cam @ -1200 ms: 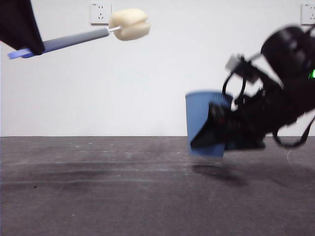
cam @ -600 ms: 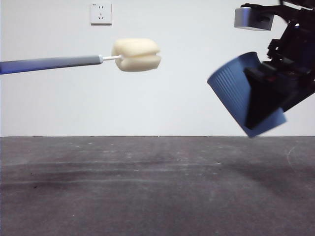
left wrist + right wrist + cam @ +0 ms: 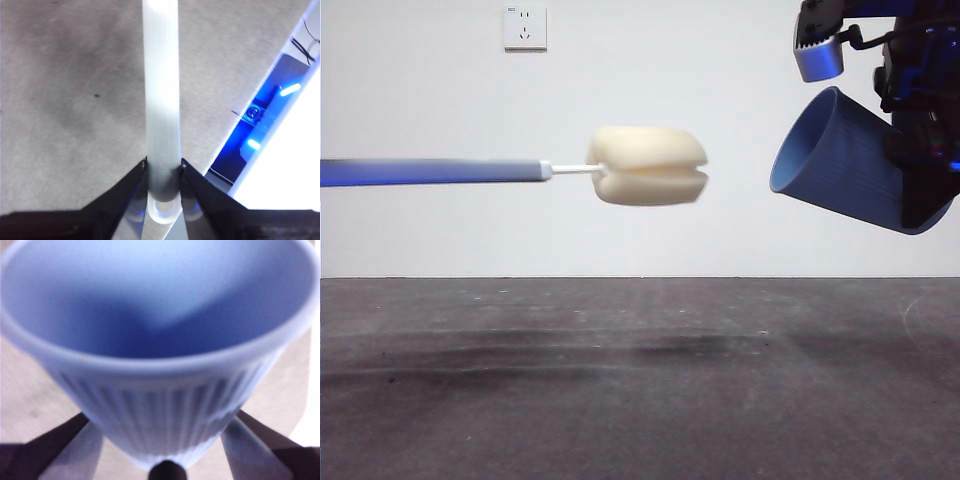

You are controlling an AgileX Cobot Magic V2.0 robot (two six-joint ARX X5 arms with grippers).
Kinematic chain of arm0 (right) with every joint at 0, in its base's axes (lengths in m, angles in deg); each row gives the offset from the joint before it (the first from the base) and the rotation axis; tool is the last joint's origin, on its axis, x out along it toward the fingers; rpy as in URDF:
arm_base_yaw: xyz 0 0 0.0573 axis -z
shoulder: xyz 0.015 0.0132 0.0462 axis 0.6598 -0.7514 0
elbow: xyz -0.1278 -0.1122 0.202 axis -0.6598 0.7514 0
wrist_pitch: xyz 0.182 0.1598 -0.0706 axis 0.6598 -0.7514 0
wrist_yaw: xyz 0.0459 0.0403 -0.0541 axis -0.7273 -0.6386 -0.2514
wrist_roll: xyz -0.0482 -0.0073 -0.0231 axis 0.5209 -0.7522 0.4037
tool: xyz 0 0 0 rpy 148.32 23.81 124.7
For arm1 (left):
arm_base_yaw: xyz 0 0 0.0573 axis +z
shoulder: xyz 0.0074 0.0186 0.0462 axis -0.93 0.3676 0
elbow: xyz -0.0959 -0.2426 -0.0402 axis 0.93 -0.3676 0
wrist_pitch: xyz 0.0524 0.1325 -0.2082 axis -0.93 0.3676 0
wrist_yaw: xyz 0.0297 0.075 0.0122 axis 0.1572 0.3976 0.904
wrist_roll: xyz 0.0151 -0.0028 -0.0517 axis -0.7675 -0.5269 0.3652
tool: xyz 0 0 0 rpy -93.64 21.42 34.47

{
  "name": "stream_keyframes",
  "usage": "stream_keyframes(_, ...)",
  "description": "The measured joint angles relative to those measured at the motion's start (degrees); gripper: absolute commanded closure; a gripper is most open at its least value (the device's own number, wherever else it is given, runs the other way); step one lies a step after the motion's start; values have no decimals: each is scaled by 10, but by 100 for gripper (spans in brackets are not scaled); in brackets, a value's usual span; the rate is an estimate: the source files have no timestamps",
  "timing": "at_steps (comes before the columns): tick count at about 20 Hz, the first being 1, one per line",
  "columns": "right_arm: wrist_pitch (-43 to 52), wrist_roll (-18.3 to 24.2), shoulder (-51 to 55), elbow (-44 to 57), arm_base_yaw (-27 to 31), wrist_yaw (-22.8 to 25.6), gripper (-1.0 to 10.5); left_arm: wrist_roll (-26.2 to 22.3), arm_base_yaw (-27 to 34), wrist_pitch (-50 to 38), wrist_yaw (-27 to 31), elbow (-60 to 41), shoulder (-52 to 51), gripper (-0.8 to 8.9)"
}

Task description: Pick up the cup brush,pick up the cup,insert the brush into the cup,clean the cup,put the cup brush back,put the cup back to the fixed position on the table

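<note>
Above the bare table (image 3: 620, 380), both things hang in the air: the left gripper (image 3: 163, 172), jaws clamped on the grey handle, holds the cup brush (image 3: 647, 166) level at 9 o'clock, its sponge head pointing toward 3 o'clock. At 2 o'clock the right gripper (image 3: 162, 452), jaws pressed against the ribbed wall, holds the cup (image 3: 845, 160) tipped, mouth facing the sponge. Insertion seems next; it calls for lining the head up with the rim across the open gap, with free room all round.
</note>
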Motion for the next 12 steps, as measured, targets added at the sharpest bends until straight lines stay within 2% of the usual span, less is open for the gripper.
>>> stream_keyframes(4,-7,73,0,0,-28,24,959,-1,-16,-7,2,0,23,822)
stream_keyframes(12,1,136,-54,0,-74,72,959,2,-53,-32,2,0,59,822)
